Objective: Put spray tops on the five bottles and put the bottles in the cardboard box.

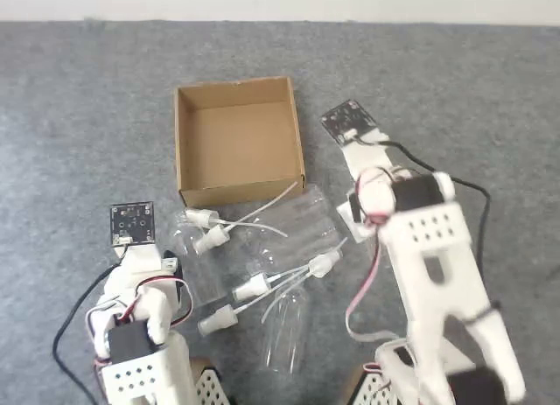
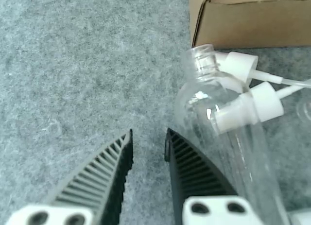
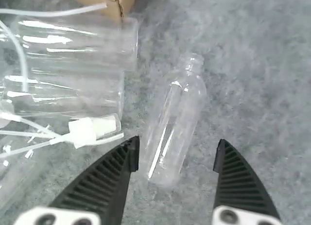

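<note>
On my high feed the cardboard box (image 1: 241, 193) sits open side up in the upper middle of the frame, on the grey desk (image 1: 87, 116). Just below it, around the centre of the frame, clear bottles (image 1: 293, 221) lie on their sides in a loose heap. I count 5 white spray tops (image 1: 251, 288) scattered among them with thin tubes trailing, all outside the box. The left arm stands at the lower left of the frame and the right arm on the right side. My left tool (image 2: 148, 137) has its jaws parted by a narrow gap with only bare desk between them. Just beside it lies a near bottle (image 2: 243, 162) with an open neck, and 2 of the spray tops rest against it, close to a corner of the box. My right tool (image 3: 178, 143) is spread wide and pinches nothing. It hangs over a lone bottle (image 3: 175, 108), also open at the neck, which lies flat on the desk just beside the heap.
</note>
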`<state>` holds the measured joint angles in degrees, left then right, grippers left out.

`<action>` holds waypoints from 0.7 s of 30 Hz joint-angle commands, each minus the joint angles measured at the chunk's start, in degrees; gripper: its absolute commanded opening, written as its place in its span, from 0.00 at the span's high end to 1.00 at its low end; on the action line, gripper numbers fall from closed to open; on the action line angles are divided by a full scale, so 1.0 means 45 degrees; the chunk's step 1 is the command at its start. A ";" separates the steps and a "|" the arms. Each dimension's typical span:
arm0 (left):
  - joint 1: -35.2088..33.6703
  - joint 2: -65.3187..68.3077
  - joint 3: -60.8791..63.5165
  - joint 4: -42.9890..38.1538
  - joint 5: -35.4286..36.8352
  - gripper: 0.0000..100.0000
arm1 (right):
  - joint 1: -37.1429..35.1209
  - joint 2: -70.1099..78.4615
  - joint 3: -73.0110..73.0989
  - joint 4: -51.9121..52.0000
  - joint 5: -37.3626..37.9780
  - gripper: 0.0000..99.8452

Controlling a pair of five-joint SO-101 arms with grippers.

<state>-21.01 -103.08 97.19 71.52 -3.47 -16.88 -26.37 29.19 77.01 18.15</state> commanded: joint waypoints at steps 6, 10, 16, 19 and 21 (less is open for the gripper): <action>-0.0020 0.0078 -0.0166 0.0000 -0.0059 0.89 | -0.0088 0.2882 -0.2286 -0.0147 -0.0137 0.77; -0.0020 0.0078 -0.0166 0.0000 -0.0059 0.89 | -0.0107 0.3780 -0.2794 -0.0264 -0.0156 0.77; -0.0020 0.0078 -0.0166 0.0000 -0.0059 0.89 | -0.0107 0.5343 -0.3907 -0.0264 -0.0176 0.77; -0.0020 0.0078 -0.0166 0.0000 -0.0059 0.89 | -0.0107 0.6300 -0.4552 -0.0264 -0.0176 0.77; -0.0020 0.0078 -0.0166 0.0000 -0.0059 0.89 | -0.0127 0.6984 -0.5001 -0.0283 -0.0176 0.77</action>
<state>-21.01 -103.08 97.19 71.52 -3.47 -16.79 2.37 13.01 77.01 17.89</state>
